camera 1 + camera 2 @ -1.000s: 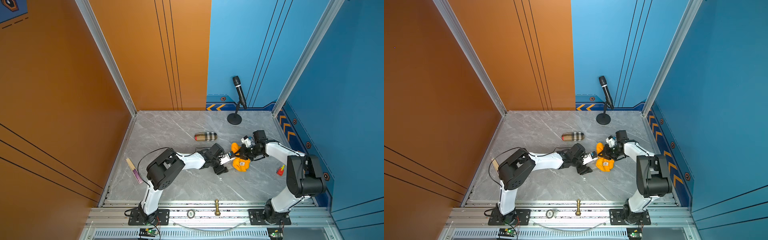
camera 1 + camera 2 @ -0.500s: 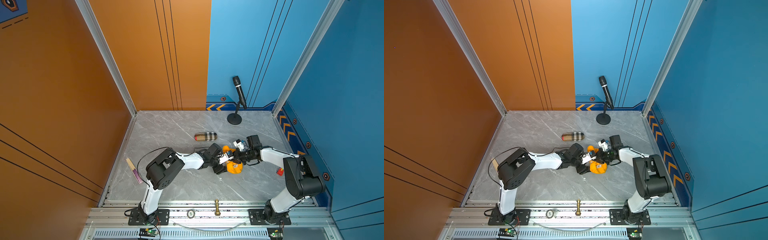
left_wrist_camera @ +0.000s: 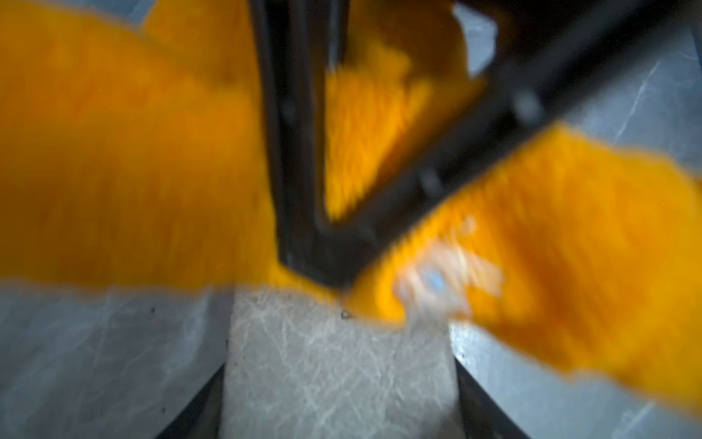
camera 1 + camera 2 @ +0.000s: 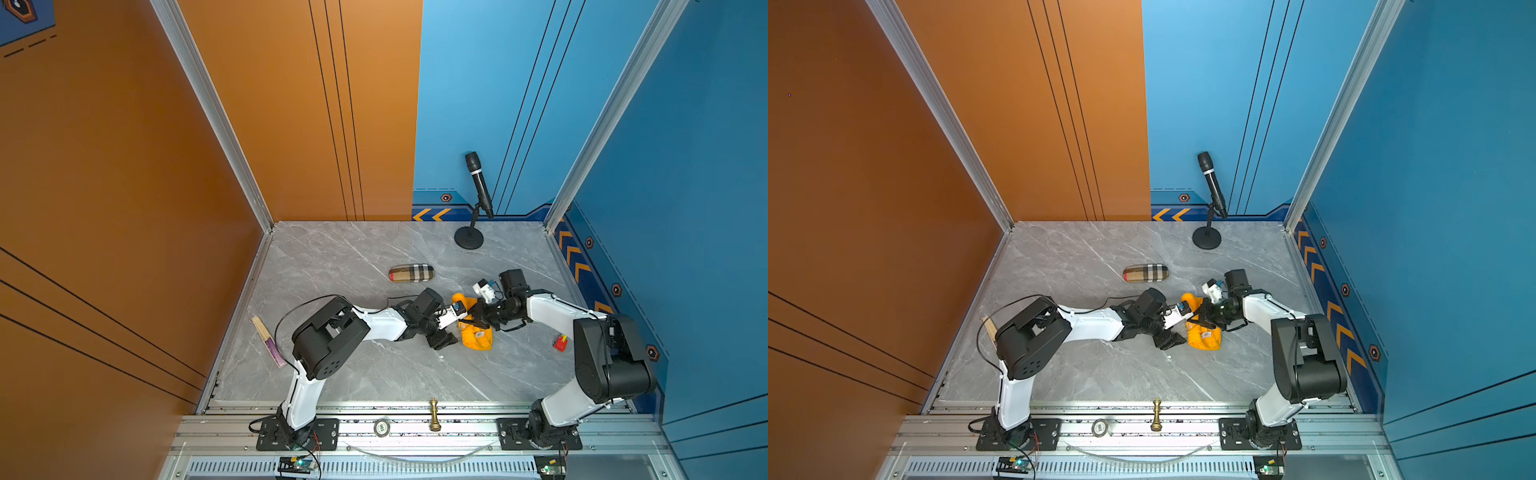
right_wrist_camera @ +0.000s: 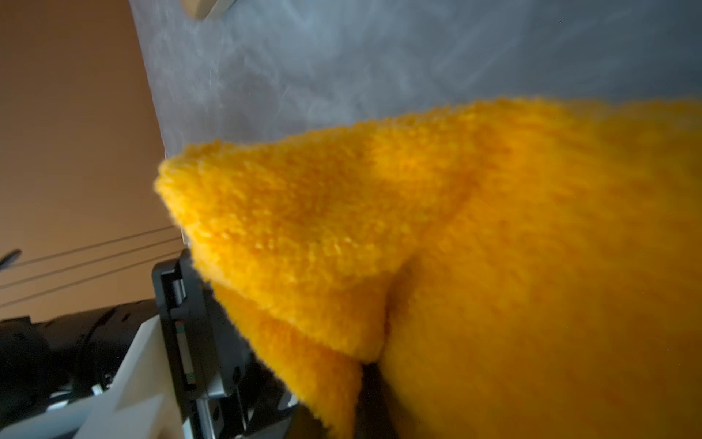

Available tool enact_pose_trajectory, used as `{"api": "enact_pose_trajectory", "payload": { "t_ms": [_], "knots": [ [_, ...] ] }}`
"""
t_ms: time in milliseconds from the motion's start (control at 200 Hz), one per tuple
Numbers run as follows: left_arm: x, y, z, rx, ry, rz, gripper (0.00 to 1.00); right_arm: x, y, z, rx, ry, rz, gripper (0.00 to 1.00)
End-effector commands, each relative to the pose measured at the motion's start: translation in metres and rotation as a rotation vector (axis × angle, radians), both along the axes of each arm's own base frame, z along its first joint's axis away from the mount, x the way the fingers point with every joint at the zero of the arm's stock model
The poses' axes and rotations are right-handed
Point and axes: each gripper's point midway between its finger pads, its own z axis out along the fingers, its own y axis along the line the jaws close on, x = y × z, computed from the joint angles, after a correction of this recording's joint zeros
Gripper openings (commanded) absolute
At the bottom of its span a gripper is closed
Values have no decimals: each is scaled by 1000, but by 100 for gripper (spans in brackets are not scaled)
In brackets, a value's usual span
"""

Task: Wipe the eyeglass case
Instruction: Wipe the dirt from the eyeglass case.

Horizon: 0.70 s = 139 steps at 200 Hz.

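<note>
**L wrist view.** The eyeglass case [image 3: 334,334] is seen as a grey, scratch-textured slab and is taken to be the task item. It is clamped in the left gripper [image 3: 340,387], w/ jaws set wide on its sides. The orange cloth [image 3: 133,171] is laid over the case's far end, touching it. The right gripper [image 3: 319,262] is seen as a black V, w/ tips pinched together in the cloth right at the cloth's edge over the case. The rest of the pic is motion-blurred.

**R wrist view.** The frame is mostly filled by the orange cloth [image 5: 456,247], bunched in folds. The jaws are hidden under it, so the grip can't be read from here. Part of the left arm [image 5: 190,323] is seen just beside the cloth. The case is not made out.

**Top views.** In both top views the orange cloth [image 4: 478,336] [image 4: 1204,338] is found between the two arms. The left gripper [image 4: 444,340] [image 4: 1170,341] is touching the cloth's edge on the L-arm side. The case can't be separated from the dark fingers here. The right gripper [image 4: 469,318] [image 4: 1200,318] is set on top of the cloth, closed on it. A plaid pouch [image 4: 411,273] [image 4: 1145,273] lies apart from the cloth, toward the back wall, and is touched by neither arm.

**Key relation (judged).**
- The case lies from the cloth toward the L arm.
- Its visible length runs from the L wrist straight toward the cloth. The full long axis can't be confirmed, since the far end is covered.
- The R arm is placed as the wiping arm and the L as the holder.
- A stroke along that line is called for.
</note>
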Motion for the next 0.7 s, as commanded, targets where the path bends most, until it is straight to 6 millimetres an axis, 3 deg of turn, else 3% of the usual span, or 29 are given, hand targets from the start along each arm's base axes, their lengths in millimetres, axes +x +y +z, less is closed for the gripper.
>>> {"api": "enact_pose_trajectory", "payload": {
  "t_ms": [0, 70, 255, 400, 486, 571, 691],
  "knots": [
    [20, -12, 48, -143, -72, 36, 21, -22, 13, -20, 12, 110, -12, 0],
    [19, -12, 49, -149, -72, 38, 21, -14, 0, -20, 2, 108, -55, 0],
    [18, -10, 51, -152, -75, 43, 21, -1, -65, -24, -126, 109, -166, 0],
    [18, -10, 57, -163, -70, 55, 20, -1, -81, -13, -202, 70, -169, 0],
    [20, -8, 61, -169, -53, 78, 20, 4, -87, 8, -236, -10, -198, 0],
    [22, -5, 69, -174, -5, 115, 20, 8, -93, 45, -271, -137, -230, 0],
    [25, -2, 97, -250, 80, 151, 20, 8, -99, 96, -306, -305, -281, 0]
  ]
}}
